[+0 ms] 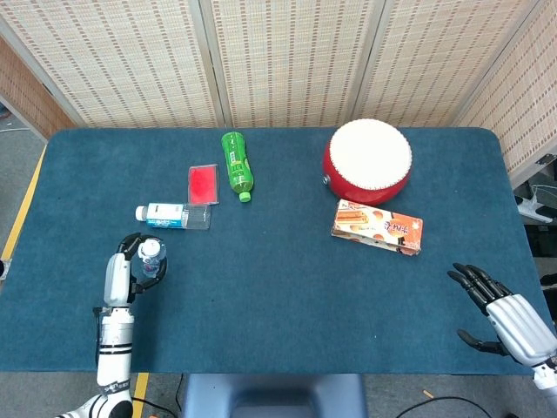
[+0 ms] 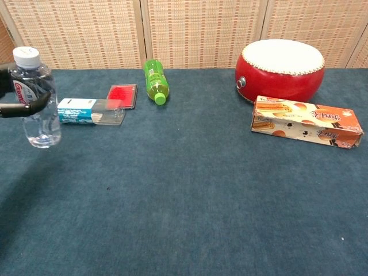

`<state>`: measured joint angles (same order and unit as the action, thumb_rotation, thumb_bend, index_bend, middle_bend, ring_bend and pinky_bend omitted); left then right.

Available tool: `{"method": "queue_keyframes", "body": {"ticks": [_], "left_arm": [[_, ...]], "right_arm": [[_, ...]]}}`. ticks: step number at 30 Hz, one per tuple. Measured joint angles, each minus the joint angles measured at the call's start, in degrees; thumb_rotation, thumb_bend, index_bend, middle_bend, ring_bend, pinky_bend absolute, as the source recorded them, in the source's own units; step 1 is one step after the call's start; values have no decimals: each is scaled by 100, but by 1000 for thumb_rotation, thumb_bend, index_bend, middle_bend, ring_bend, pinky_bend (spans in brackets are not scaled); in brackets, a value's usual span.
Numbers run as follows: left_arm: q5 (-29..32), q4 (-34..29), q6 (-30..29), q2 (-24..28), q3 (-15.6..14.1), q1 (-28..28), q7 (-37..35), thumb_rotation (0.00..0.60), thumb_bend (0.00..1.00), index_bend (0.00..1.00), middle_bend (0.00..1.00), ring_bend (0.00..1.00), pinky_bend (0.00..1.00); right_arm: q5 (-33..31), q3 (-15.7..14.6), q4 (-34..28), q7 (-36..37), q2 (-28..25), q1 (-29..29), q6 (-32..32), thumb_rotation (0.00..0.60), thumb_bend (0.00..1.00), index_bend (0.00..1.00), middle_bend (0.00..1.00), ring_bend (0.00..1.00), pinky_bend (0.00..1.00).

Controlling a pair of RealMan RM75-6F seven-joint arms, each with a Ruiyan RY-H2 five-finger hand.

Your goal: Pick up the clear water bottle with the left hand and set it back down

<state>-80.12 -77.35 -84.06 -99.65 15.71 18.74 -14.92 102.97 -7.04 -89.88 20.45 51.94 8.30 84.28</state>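
The clear water bottle (image 2: 35, 98), with a white cap and a red label, stands upright at the far left of the chest view. My left hand (image 1: 130, 266) grips it around the middle, with dark fingers (image 2: 24, 107) wrapped across the label. From the head view the bottle's cap (image 1: 150, 250) and clear shoulder show inside the hand. The bottle's base seems to hang just above the blue cloth, with a dark shadow under it. My right hand (image 1: 503, 312) rests open at the table's front right, fingers spread, holding nothing.
A green bottle (image 1: 236, 163) lies on its side at the back. A red flat case (image 1: 203, 184) and a clear bottle with a blue label (image 1: 174, 214) lie just behind the left hand. A red drum (image 1: 367, 161) and a snack box (image 1: 377, 226) sit to the right.
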Motion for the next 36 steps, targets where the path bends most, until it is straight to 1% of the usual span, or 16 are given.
{"method": "queue_keyframes", "body": {"ticks": [3,4,7,9,11,12,15,18,21,22,23,26,28,31,33,36], "left_arm": [[-284,43,-347,182,5,2,1032,600,560,678,712,568,320],[-401,42,-491,250,4,0,1448,600,560,683,717,573,332],[-529,-81,-665,371,-16,-16,2206,600,560,692,721,578,340],[-538,-236,-665,449,-38,-31,2392,600,560,700,727,584,347],[-534,-456,-636,541,-62,-49,2347,600,585,718,741,597,370],[-528,-554,-619,579,-70,-57,2242,600,602,724,746,602,384],[-487,-890,-540,699,-91,-86,1520,600,615,738,749,606,395],[-422,-1242,-411,839,-109,-116,233,600,633,750,749,606,394],[-381,-1486,-311,950,-120,-135,-1363,600,666,750,749,606,389],[-380,-1505,-313,958,-117,-138,-1965,600,678,751,750,607,388],[-384,-1493,-328,952,-114,-138,-2369,600,682,751,750,608,389],[-447,-1322,-446,881,-98,-125,-3346,600,684,750,750,609,393],[-526,-1109,-556,810,-93,-105,-3688,600,684,751,750,609,394],[-666,-726,-720,700,-100,-66,-3691,600,684,751,753,609,395],[-757,-478,-818,631,-113,-39,-3418,600,683,751,755,609,395],[-894,-88,-971,511,-143,4,-2503,600,683,751,758,609,395]], "right_arm": [[1,0,-5,-10,1,-4,12,600,168,0,0,0,213],[1,1,-5,-16,4,-6,14,600,168,0,0,0,213],[-1,-3,-9,-31,9,-7,3,600,168,0,0,0,213],[2,-11,-14,-39,5,-4,-12,600,168,0,0,0,213],[0,-13,-18,-41,-1,-2,-18,600,168,0,0,0,213],[-3,-12,-18,-38,-2,-2,-15,600,168,0,0,0,213],[-11,-9,-17,-24,-4,-4,-7,600,168,0,0,0,213],[-13,-8,-16,-17,-5,-3,-8,600,168,0,0,0,213],[1,-16,-12,-18,-7,-4,-5,600,168,0,0,0,213],[2,-17,-11,-18,-8,-5,-3,600,168,0,0,0,213],[0,-17,-10,-19,-9,-8,1,600,168,0,0,0,213],[-2,-15,-11,-16,-8,-10,9,600,168,0,0,0,213],[-6,-14,-10,-25,-6,-10,6,600,168,0,0,0,213],[-8,-16,-16,-37,-5,-5,-14,600,168,0,0,0,213],[-9,-18,-21,-50,-5,-4,-21,600,168,0,0,0,213],[-11,-20,-26,-46,-9,-6,-21,600,168,0,0,0,213]]}}
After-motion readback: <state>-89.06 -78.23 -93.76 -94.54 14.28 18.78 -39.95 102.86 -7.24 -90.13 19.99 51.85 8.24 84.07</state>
